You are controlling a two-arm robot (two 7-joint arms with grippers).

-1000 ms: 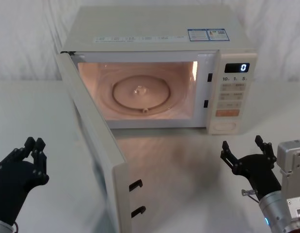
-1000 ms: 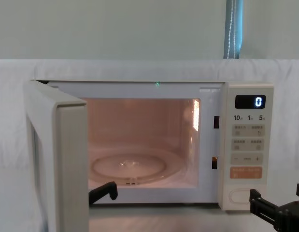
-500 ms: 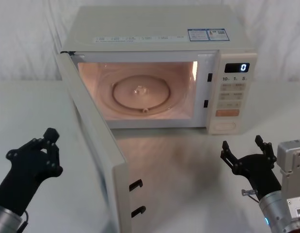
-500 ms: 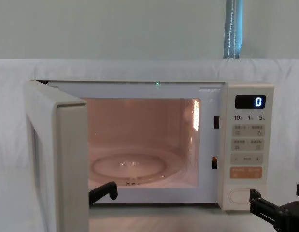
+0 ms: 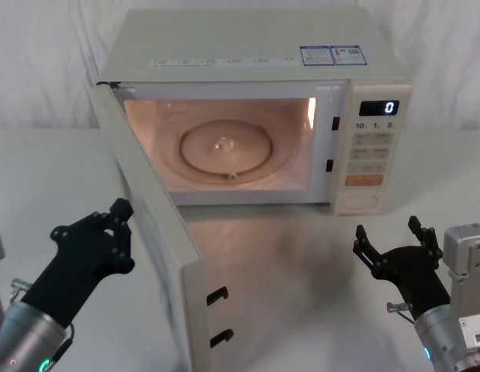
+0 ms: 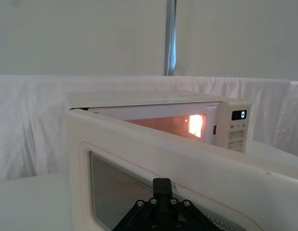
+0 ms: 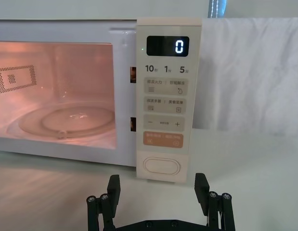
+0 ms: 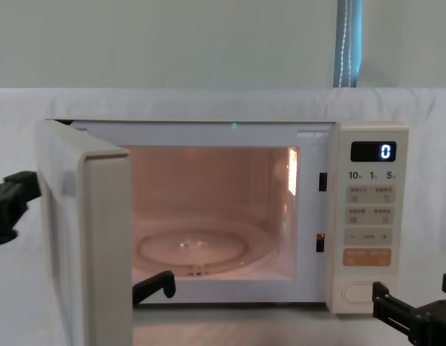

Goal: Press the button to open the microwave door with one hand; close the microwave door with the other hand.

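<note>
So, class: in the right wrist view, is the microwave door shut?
No: the lit cavity and glass turntable are exposed beside the control panel.

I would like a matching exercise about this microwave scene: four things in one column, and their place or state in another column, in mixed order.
Things:
1. microwave door
2. left gripper
3. right gripper
4. button

States:
a. fingers spread, low in front of the control panel
b. swung wide open
c. beside the door's outer face
d. lowest key on the panel, untouched

Pairs: 1-b, 2-c, 3-a, 4-d
</note>
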